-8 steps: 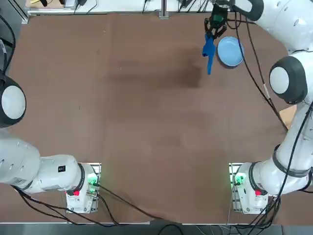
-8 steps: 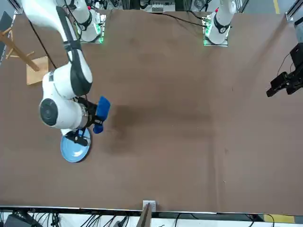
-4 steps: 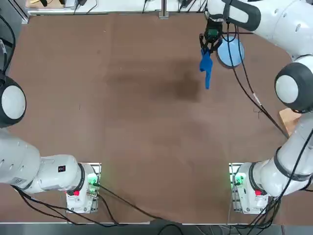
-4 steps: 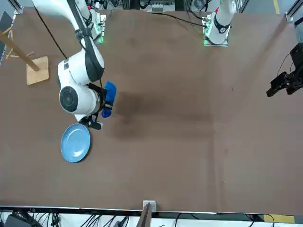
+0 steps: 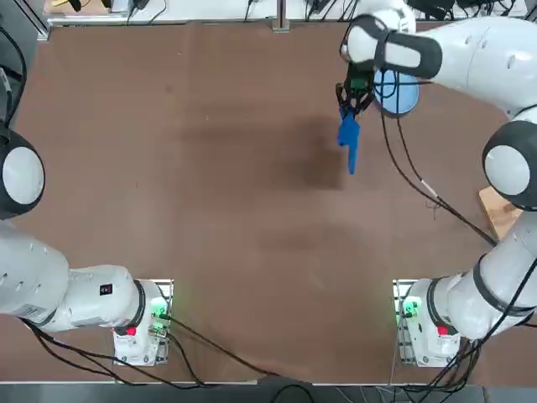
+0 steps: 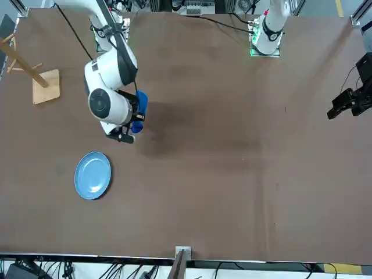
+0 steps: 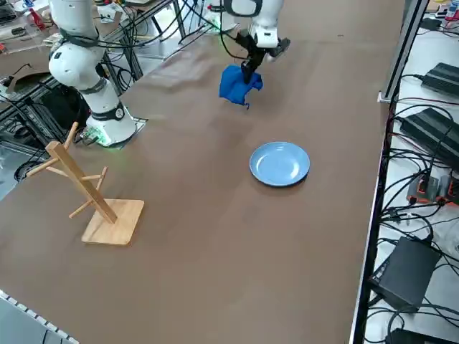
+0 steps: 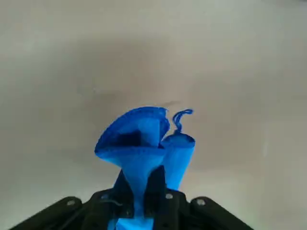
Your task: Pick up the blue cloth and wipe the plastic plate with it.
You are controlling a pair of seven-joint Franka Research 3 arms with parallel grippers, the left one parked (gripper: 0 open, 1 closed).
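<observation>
The blue cloth (image 5: 347, 140) (image 6: 139, 107) (image 7: 236, 83) (image 8: 144, 146) hangs bunched from my right gripper (image 5: 351, 107) (image 7: 249, 70) (image 8: 144, 199), which is shut on its upper end and holds it clear of the brown table. The plastic plate (image 5: 398, 88) (image 6: 92, 175) (image 7: 280, 163), light blue and round, lies flat on the table, apart from the cloth. In the top view my arm covers part of the plate. The gripper and cloth are off to the plate's side, toward the table's middle.
A wooden rack on a square base (image 6: 36, 78) (image 7: 93, 195) stands on the table near my right arm's side. The table's far edge (image 7: 376, 172) runs just past the plate. A black device (image 6: 350, 100) sits at the table's opposite side in the front view.
My right arm has carried the cloth away from the plate, toward the table's middle. The plate, partly covered by the arm in the front view before, now lies fully exposed there.
</observation>
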